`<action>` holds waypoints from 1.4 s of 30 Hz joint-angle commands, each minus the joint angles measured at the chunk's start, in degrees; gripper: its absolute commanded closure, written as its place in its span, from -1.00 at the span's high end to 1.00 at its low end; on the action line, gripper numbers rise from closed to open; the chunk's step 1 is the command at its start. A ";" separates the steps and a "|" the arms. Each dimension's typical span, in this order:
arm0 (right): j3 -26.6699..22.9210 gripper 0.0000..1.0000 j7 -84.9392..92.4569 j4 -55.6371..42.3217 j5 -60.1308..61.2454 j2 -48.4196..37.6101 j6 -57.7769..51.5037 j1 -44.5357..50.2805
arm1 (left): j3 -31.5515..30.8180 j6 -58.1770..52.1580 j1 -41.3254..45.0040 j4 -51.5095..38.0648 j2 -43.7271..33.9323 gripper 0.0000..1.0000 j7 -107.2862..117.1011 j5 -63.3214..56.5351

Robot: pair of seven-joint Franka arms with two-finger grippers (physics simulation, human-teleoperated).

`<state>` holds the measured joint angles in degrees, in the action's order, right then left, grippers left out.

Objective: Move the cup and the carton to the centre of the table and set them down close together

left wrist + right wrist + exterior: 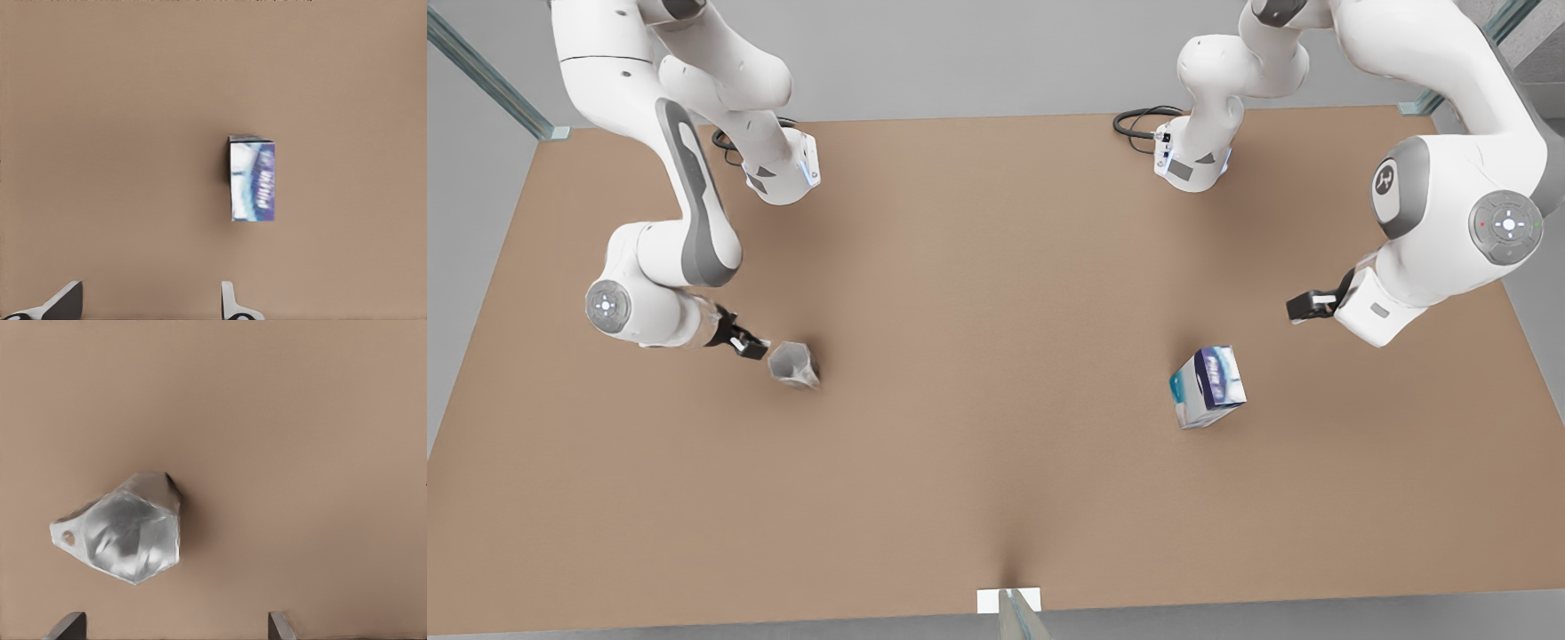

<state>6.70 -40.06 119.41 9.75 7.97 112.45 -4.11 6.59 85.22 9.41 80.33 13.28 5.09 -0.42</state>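
The pale faceted cup [793, 364] stands on the light brown table [996, 267] toward the front view's left. My right gripper [751, 345] hangs just beside it, open and holding nothing. In the right wrist view the cup [123, 530] lies ahead of the spread gripper [175, 625], its handle tab pointing away to one side. The white and blue carton [1208, 387] rests toward the front view's right. My left gripper [1303, 307] hovers apart from it, above and behind. The left wrist view shows the carton [253, 179] beyond the open, empty gripper [147, 303].
Both arm bases stand at the table's back edge, with a black cable [1138, 120] looped near the one on the front view's right. A small white marker [1009, 600] sits at the middle of the front edge. Cup and carton are far apart.
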 commanded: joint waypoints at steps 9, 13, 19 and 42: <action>0.59 1.00 1.13 0.74 -3.51 4.60 3.03 1.56 | 0.00 0.04 -0.01 0.00 0.88 1.00 0.09 -0.45; 0.59 1.00 1.22 0.56 -3.42 6.54 5.49 1.47 | 0.00 0.04 0.08 0.00 0.88 1.00 0.09 -0.54; 0.59 1.00 2.27 -0.23 -2.98 9.00 6.73 1.21 | 0.00 0.04 0.08 0.00 1.05 1.00 0.18 -0.45; 2.44 -0.44 3.59 -0.05 -1.23 15.59 9.98 1.47 | 0.00 0.74 -0.01 0.00 1.23 1.00 0.18 -0.54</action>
<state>9.22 -36.48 119.36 8.48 23.68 122.43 -2.63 6.59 85.96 9.40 80.33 14.42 5.27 -0.96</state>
